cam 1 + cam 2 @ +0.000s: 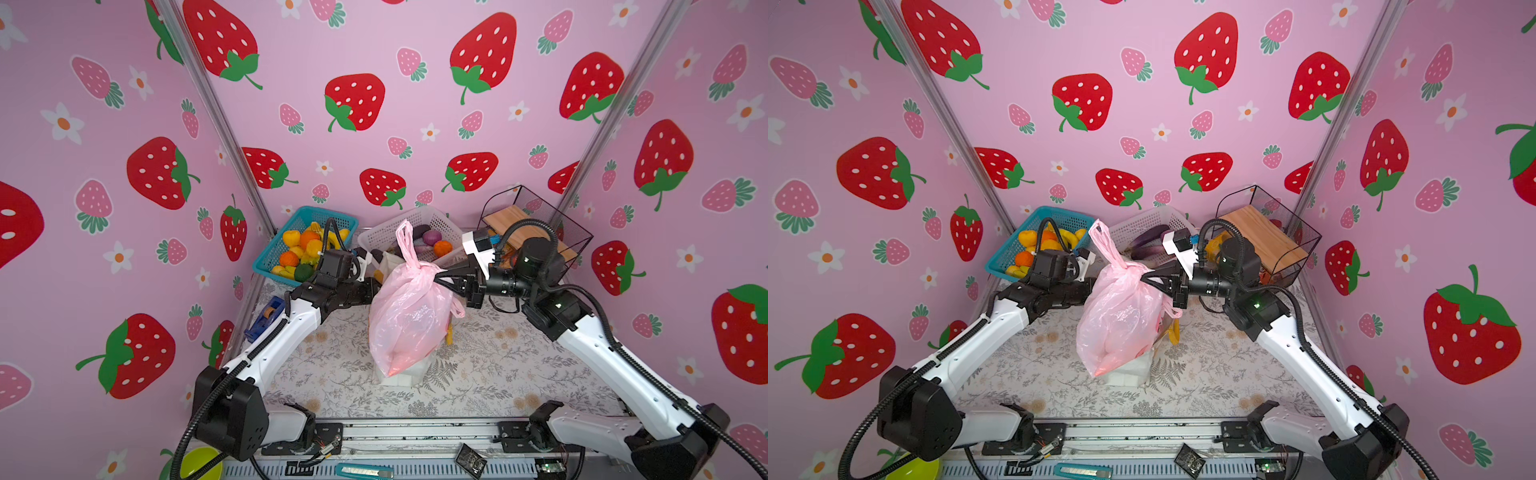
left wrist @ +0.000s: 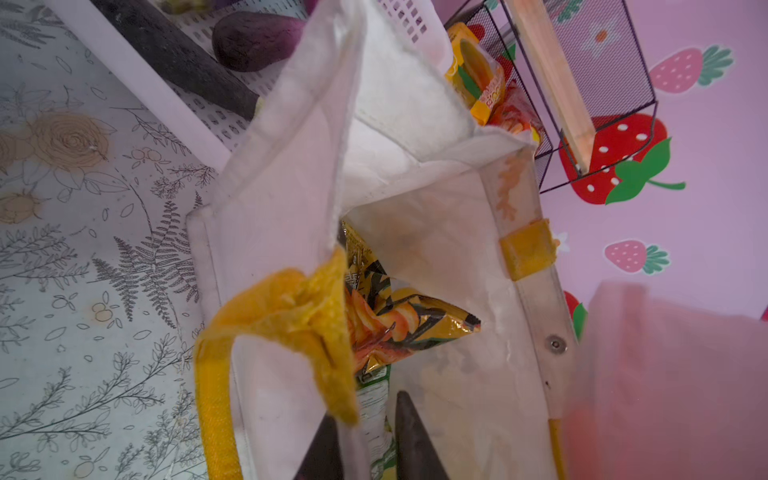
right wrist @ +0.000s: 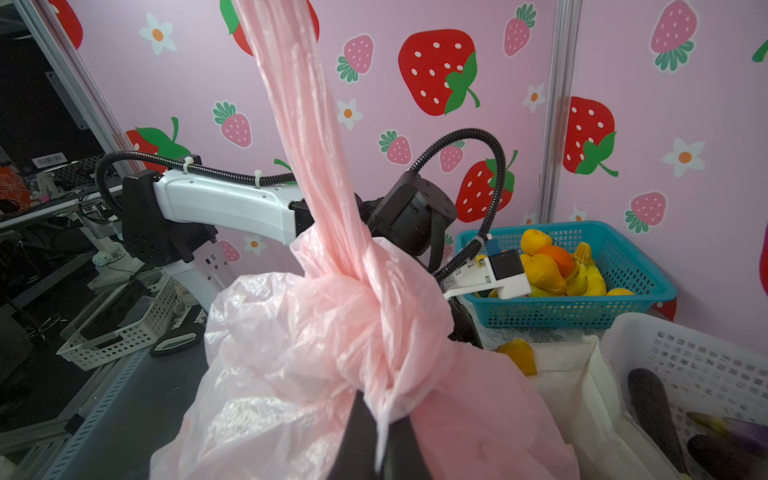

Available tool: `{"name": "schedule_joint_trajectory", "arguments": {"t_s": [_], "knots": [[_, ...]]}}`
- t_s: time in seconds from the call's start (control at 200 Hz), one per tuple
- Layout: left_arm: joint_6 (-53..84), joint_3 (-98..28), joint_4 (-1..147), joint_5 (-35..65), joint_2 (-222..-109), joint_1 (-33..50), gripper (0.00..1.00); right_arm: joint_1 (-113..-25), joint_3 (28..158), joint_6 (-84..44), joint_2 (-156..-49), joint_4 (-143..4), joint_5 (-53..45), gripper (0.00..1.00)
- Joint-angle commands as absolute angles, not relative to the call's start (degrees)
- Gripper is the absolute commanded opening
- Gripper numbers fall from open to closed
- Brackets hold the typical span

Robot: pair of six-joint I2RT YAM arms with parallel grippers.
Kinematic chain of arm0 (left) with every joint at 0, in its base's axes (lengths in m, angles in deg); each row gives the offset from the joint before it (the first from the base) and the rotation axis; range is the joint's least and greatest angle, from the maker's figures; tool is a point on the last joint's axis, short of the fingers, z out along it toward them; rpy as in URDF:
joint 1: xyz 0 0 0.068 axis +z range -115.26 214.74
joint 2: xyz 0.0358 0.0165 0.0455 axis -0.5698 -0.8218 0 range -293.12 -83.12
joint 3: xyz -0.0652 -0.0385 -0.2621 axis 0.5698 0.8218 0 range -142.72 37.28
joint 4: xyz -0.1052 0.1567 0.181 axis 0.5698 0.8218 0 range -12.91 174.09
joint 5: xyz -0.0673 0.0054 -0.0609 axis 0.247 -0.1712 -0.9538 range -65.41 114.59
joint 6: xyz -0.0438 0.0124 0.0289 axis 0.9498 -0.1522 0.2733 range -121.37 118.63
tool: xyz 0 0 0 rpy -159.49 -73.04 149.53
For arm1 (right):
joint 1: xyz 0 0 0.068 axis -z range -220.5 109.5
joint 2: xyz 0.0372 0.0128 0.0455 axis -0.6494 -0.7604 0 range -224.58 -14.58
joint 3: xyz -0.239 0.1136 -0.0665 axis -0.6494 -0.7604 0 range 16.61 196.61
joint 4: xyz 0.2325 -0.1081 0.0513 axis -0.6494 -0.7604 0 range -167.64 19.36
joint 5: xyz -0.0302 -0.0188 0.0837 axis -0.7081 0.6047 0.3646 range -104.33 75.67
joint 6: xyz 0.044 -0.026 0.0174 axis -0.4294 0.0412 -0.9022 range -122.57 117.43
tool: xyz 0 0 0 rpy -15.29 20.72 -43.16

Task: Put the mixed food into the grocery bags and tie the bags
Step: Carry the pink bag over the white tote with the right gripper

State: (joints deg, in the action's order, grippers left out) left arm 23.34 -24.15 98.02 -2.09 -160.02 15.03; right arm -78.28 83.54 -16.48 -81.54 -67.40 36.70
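You have a floral tablecloth, strawberry-print walls, two baskets: a blue basket and a white basket. There are two bags. Your right gripper clamps the pink plastic bag at its knot. Your left gripper, jaws apart, hovers at the mouth of the white tote.

Pink bag thin glossy plastic; tote matt cloth.

Pink strawberry-print walls, pale floral table cover

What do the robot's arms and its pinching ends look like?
Both the left arm and right arm have smooth white shells with chunky black joints. A ribbed black cable runs along each. The left gripper and right gripper end in dark tapered fingers; a white camera block sits by each wrist.
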Motion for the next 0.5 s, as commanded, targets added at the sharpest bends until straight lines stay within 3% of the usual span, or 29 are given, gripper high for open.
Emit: {"name": "schedule_joint_trajectory", "arguments": {"t_s": [0.0, 0.305, 0.38, 0.495], "knots": [[23.69, -24.75, 96.41, -0.29, -158.05, 15.31, 0.31, -78.30, 83.27, -17.24, -84.18, -63.30, 38.09, 0.00], [24.83, -18.42, 96.96, 4.35, -152.37, 16.01, 0.33, -77.39, 83.65, -16.02, -93.87, -62.60, 39.59, 0.00], [24.91, -17.44, 96.66, 4.33, -151.87, 16.31, 0.29, -76.53, 83.18, -13.94, -95.24, -63.67, 38.18, 0.00], [24.67, -17.12, 96.76, 3.26, -152.20, 16.43, 0.14, -73.91, 83.10, -7.05, -96.32, -67.43, 33.42, 0.00]]}}
